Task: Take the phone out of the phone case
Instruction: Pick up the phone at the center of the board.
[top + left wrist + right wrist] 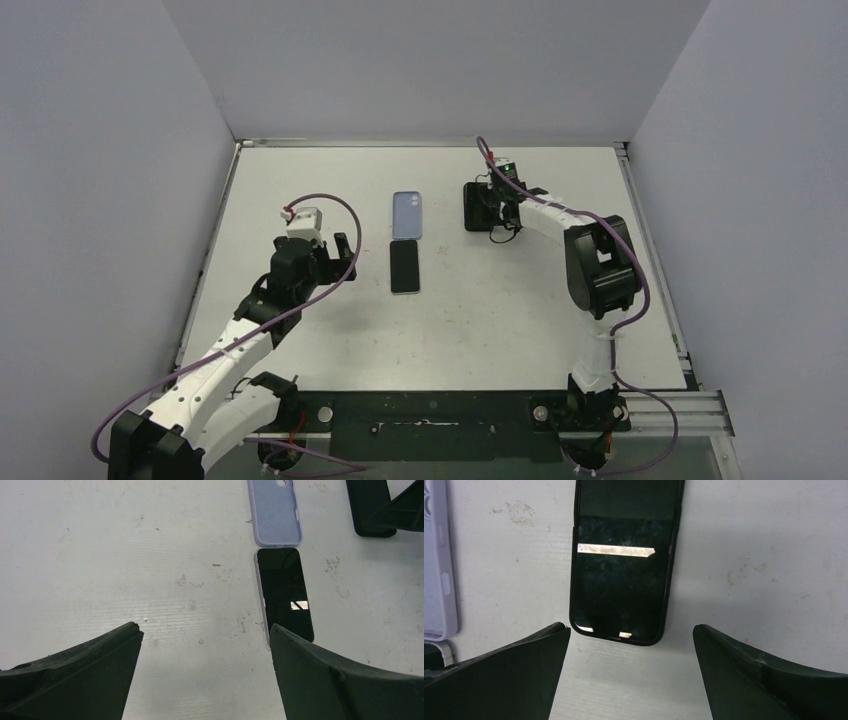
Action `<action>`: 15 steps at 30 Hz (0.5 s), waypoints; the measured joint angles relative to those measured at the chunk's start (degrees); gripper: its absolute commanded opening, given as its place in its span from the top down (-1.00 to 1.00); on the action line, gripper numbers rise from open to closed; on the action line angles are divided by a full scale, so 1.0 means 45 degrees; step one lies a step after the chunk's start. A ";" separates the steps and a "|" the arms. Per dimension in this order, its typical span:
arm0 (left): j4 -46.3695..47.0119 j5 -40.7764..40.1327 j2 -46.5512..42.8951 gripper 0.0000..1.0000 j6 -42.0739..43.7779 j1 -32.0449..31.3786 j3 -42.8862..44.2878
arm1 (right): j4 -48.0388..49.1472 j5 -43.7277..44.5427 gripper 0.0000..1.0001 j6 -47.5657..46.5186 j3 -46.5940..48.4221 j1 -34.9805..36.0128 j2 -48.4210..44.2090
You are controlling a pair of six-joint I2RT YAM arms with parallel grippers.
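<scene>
A bare black phone lies screen up mid-table, with an empty lavender case just beyond it. Both show in the left wrist view, the phone and the case. A second dark phone in a black case lies to the right, and it is clear in the right wrist view. My right gripper is open and empty, hovering at that phone's near end. My left gripper is open and empty, left of the bare phone, with its fingers well above the table.
White table with grey walls on three sides. The lavender case's edge shows at the left of the right wrist view. The black case and right gripper appear at the top right of the left wrist view. A rail runs along the near edge.
</scene>
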 measured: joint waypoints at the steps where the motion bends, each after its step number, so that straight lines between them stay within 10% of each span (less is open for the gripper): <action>1: 0.0063 0.0010 0.0000 -0.95 0.0015 -0.0073 -0.0029 | -0.0233 0.0146 -1.00 -0.0053 0.0316 0.0121 0.0291; 15: 0.0763 0.0019 -0.0131 -0.95 0.0121 -0.0500 -0.0053 | -0.2127 0.1715 -0.97 -0.0418 0.3502 0.0593 0.2705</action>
